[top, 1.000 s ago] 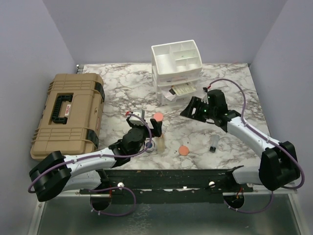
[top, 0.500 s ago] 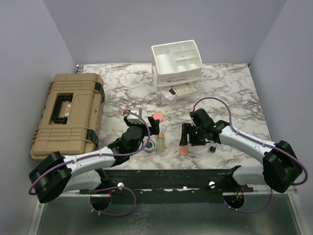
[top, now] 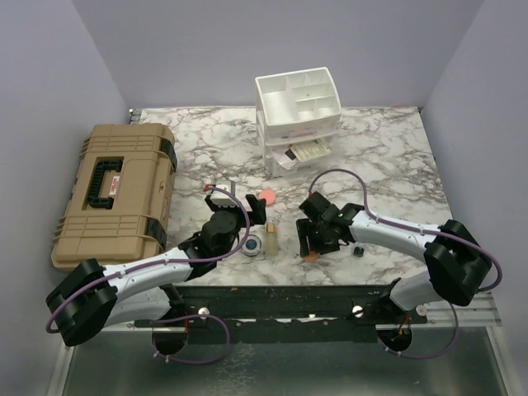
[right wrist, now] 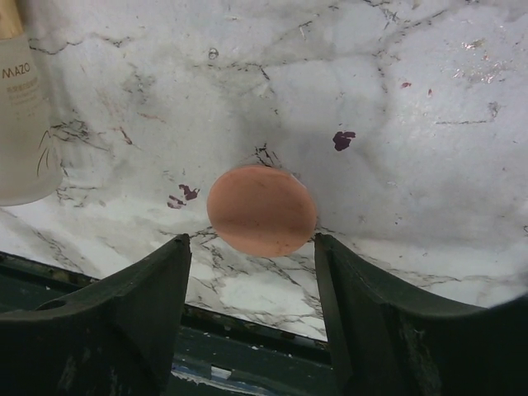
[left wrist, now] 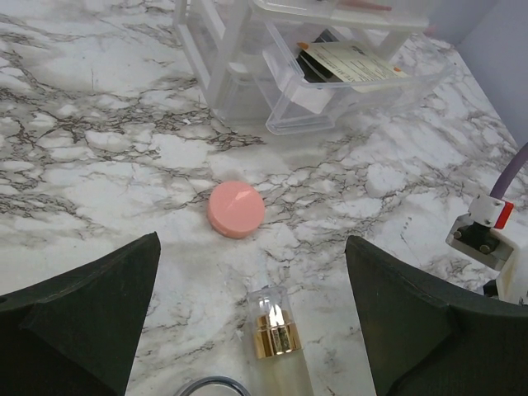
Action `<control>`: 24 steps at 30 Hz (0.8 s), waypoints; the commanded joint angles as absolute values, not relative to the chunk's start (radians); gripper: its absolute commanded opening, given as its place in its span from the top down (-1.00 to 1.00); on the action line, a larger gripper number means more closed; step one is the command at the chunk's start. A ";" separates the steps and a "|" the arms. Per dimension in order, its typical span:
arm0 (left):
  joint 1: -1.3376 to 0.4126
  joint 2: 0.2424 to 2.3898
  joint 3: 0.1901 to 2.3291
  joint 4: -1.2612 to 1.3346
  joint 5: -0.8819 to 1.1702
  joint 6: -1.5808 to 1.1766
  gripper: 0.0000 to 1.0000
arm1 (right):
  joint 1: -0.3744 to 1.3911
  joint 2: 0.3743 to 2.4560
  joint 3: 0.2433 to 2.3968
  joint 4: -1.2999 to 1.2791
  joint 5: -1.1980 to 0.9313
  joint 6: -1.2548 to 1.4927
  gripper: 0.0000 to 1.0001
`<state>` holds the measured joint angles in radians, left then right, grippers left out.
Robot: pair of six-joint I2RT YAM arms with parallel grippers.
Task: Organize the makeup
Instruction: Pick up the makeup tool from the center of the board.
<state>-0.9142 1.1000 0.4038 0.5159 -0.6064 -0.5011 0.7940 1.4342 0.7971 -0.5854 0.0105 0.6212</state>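
Right gripper [right wrist: 252, 252] hovers low over the marble, jaws spread, nothing pinched. The peach round puff [right wrist: 261, 210] lies flat between its fingers, just beside one and a little clear of the other. My call: it's a thin disc, so centre over it, sink the tips to the tabletop, then close gently so it doesn't skid. The frosted bottle [right wrist: 21, 107] is off to one side. Left gripper [left wrist: 252, 264] hangs wide open above that bottle, with a pink puff [left wrist: 237, 209] beyond.
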 commanded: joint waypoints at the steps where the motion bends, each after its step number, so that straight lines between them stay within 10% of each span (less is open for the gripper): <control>1: -0.900 1.070 0.422 0.488 -0.596 -0.508 -0.91 | 0.816 1.471 0.838 -0.633 0.098 0.640 -0.32; 24: -0.891 1.023 0.385 0.468 -0.587 -0.543 -0.91 | 0.862 1.466 0.815 -0.572 0.174 0.694 0.21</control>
<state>-0.8959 1.0363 0.3981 0.4759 -0.6052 -0.5308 0.8562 1.5028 0.8227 -0.6067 0.1314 0.6804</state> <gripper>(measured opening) 0.955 0.419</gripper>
